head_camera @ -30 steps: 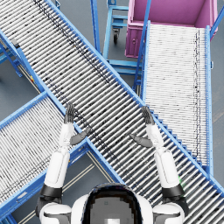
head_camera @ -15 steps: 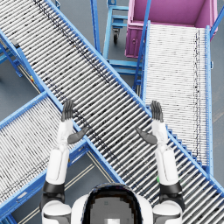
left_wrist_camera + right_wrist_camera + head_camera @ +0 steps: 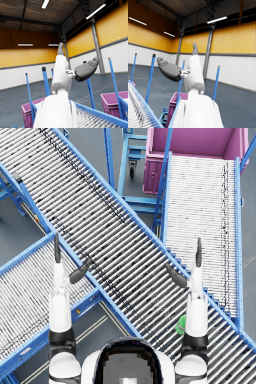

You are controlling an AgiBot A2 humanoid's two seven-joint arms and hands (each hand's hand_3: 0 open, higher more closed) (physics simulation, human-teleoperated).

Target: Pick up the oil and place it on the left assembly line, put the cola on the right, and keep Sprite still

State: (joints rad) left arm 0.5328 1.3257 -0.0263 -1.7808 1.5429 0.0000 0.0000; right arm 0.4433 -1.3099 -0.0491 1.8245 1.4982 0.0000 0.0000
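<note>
Change: since a second ago both arms have been raised and drawn apart. The left hand (image 3: 61,269) and right hand (image 3: 194,272) are now lifted clear of the middle conveyor (image 3: 115,238).
Hands: each is held open, fingers close together and straight up and thumb stuck out. Nothing is gripped.
Meaning: no pick is judged to have been begun; a waiting pose seems likely.
Oil, cola: neither can be seen on the middle conveyor or beside it.
Green thing (image 3: 180,325): it lies at the near end of the middle conveyor, partly hidden by the right forearm. It is possibly the Sprite, which is to be left alone.
Relation to hand: it is nearer the robot than the right hand, apart and untouched.
</note>
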